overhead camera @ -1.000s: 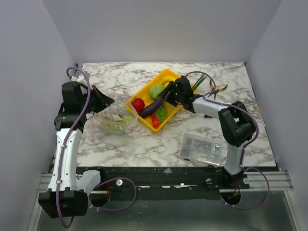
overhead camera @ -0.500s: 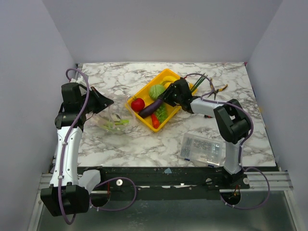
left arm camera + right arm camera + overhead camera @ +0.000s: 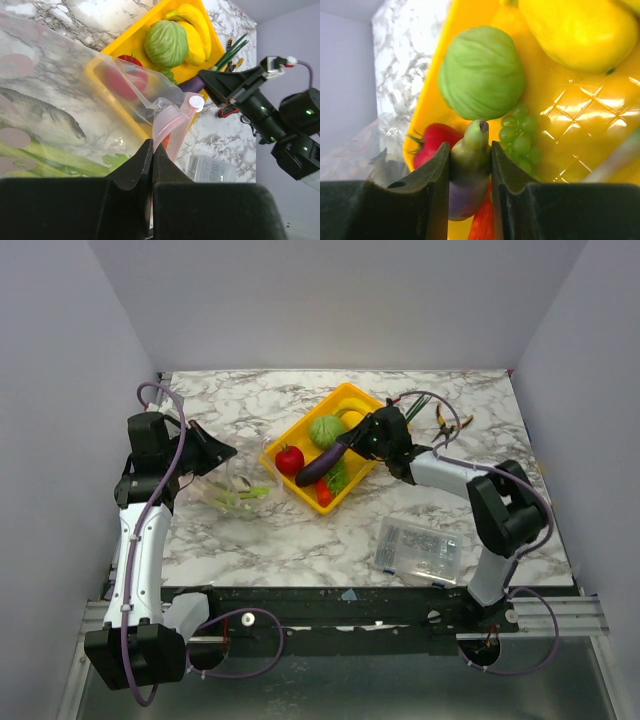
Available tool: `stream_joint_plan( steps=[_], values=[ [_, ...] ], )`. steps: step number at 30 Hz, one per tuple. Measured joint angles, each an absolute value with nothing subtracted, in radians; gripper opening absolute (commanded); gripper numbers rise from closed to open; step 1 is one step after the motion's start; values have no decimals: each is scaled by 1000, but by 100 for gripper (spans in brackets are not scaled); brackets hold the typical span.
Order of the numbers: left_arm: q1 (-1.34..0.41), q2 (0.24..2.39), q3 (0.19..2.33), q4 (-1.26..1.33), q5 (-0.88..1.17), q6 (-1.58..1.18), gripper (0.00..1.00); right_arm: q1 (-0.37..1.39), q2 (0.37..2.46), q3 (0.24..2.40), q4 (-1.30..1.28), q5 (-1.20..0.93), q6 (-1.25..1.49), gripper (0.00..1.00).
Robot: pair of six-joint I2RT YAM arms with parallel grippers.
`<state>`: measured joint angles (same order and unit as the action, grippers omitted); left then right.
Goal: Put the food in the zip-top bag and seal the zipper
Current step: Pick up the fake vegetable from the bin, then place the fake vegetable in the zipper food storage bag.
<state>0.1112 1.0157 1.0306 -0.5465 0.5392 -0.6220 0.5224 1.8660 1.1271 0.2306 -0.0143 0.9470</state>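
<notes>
Plain lilac-grey walls close in a white-and-grey marbled table (image 3: pixel 300 540).

The right claw (image 3: pixel 470 155) is clamped on a purple eggplant (image 3: pixel 470 150) just below its green stem, a finger pressed to each side. The eggplant's lower end shows between the claw's dark fingers. Beyond the fingertips lies a green cabbage (image 3: pixel 480 72), with green grapes (image 3: pixel 520 135) just to their right and a red tomato (image 3: pixel 432 142) to their left, half covered by the left finger. Yellow bananas (image 3: pixel 580 30) are cut off by the frame top. An orange-red pepper (image 3: pixel 480 227) peeks out under the eggplant, mostly hidden. All of these sit in a yellow tray (image 3: pixel 580 130).

The left claw (image 3: pixel 151 150) has its fingers pressed together on the pink zipper (image 3: pixel 170 125) of the zip-top bag (image 3: pixel 50 90). The strip rises from between the tips and ends at a white slider (image 3: pixel 196 102). The bag spreads to the left of this claw, its lower part hidden behind the claw's body. Through the crinkled plastic a grey fish (image 3: pixel 45 112) and green leek stalks (image 3: pixel 50 157) show, blurred by glare.

From above, a clear box of small parts (image 3: pixel 420 548) lies on the near side of the right claw, its contents too small to make out.
</notes>
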Motion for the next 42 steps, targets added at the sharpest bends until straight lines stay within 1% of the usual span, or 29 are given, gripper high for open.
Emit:
stream_joint_plan(
  steps=[6, 10, 14, 17, 21, 24, 28, 34, 38, 42],
  values=[
    [111, 1019, 1023, -539, 559, -633, 0, 522, 1590, 1029, 273, 97, 813, 0],
    [111, 1029, 1016, -524, 580, -644, 0, 522, 1459, 988, 367, 100, 740, 0],
    [111, 1057, 1015, -518, 595, -649, 0, 545, 1370, 940, 460, 89, 683, 0],
    [111, 1068, 1015, -522, 595, -652, 0, 609, 1325, 916, 521, 94, 627, 0],
    [111, 1064, 1015, -525, 599, -675, 0, 778, 1290, 915, 578, 146, 512, 0],
    [111, 1050, 1008, -535, 601, -699, 0, 877, 1280, 915, 632, 160, 449, 0],
    [111, 1026, 1005, -566, 607, -722, 0, 949, 1309, 934, 689, 205, 364, 0],
    [111, 974, 1005, -616, 626, -747, 0, 1065, 1429, 991, 800, 301, 189, 0],
    [111, 939, 1014, -653, 632, -759, 0, 1144, 1523, 992, 937, 385, 33, 0],
    [111, 937, 1045, -683, 646, -781, 0, 1182, 1606, 992, 1074, 453, -88, 0]
  ],
)
